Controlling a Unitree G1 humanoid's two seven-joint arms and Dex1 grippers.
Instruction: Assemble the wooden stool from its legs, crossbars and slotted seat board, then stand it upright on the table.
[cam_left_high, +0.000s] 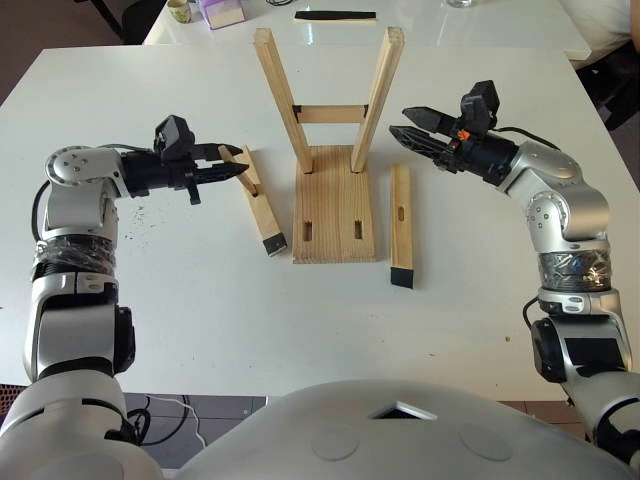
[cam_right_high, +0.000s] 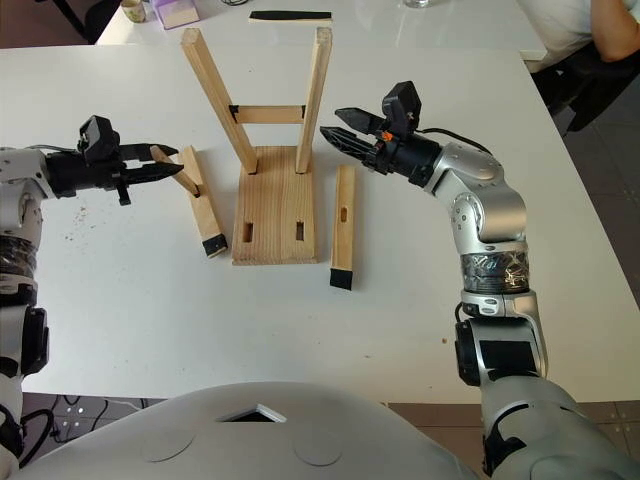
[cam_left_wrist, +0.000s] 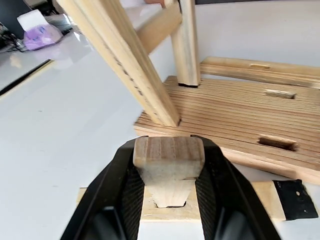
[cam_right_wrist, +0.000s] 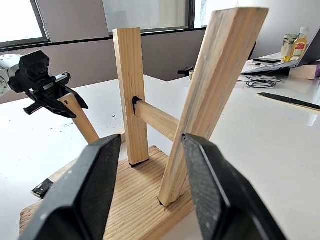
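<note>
The slotted seat board (cam_left_high: 335, 215) lies flat mid-table. Two legs (cam_left_high: 283, 95) stand in its far slots, joined by a crossbar (cam_left_high: 330, 113). Left of the board, a loose leg (cam_left_high: 262, 205) rests its black-padded end on the table; my left gripper (cam_left_high: 238, 166) is shut on the crossbar that stands up from its slot. Another loose leg (cam_left_high: 401, 225) lies flat to the right of the board. My right gripper (cam_left_high: 408, 125) hangs open just right of the right standing leg (cam_right_wrist: 215, 95), touching nothing. Across the stool, the right wrist view catches the left gripper (cam_right_wrist: 47, 90).
Two empty slots (cam_left_high: 332, 229) show in the board's near half. A black strip (cam_left_high: 335, 15), a purple box (cam_left_high: 222, 12) and a jar (cam_left_high: 180, 10) sit on a second table behind. Bare white tabletop (cam_left_high: 200, 320) stretches toward me.
</note>
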